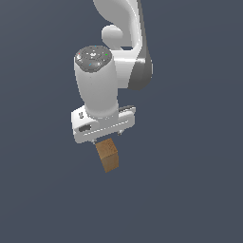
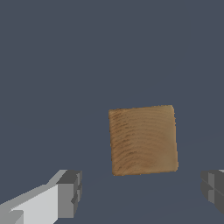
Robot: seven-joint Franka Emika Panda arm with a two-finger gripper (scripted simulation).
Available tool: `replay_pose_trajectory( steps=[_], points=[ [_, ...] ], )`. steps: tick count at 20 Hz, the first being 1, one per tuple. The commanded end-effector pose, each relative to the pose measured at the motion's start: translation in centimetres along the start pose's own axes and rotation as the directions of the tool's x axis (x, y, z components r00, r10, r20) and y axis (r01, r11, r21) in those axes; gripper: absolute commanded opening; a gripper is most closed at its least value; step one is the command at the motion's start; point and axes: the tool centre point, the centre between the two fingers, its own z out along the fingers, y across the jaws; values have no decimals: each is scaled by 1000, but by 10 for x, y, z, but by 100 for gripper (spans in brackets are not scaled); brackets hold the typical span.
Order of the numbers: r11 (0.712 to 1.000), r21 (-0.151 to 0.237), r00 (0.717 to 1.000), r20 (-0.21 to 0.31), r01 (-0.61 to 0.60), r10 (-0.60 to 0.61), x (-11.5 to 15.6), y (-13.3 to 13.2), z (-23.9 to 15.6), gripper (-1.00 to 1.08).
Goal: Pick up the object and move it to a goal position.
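I'm lining up the grasp: fingers spread apart, apparently above the small tan-brown wooden block; next I centre, descend, close.

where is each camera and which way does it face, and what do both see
Exterior view: off the arm, looking at the white arm and its gripper from outside, with the wooden block just below the hand.
Wrist view: on the wrist, looking out past the two fingertips at the block, which lies apart from them, jaws wide.
Shared: the block, the gripper, the plain dark background.
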Motion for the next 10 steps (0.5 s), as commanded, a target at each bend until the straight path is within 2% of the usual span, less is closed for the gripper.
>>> replay_pose_trajectory(
  steps=[1, 10],
  points=[
    [1000, 0, 1000, -3, 31, -31, 7, 5, 9, 100],
    [997, 1, 997, -6, 73, -73, 16, 13, 23, 100]
  ],
)
